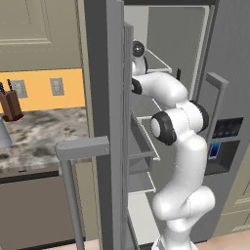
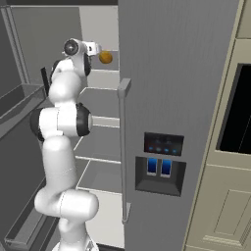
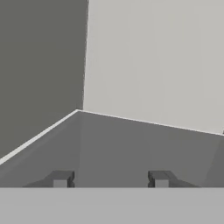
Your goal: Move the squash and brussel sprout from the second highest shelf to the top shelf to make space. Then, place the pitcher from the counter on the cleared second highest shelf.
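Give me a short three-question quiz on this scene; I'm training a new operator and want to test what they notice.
1. True or false: the pincer is shut on the squash.
2. Where does the knife block stand? A) on the counter B) in the sink C) on the floor
3. Fill in: in the right base view, the squash sits inside the ___.

Key:
1. False; the fingertips are apart with nothing between them.
2. A
3. fridge
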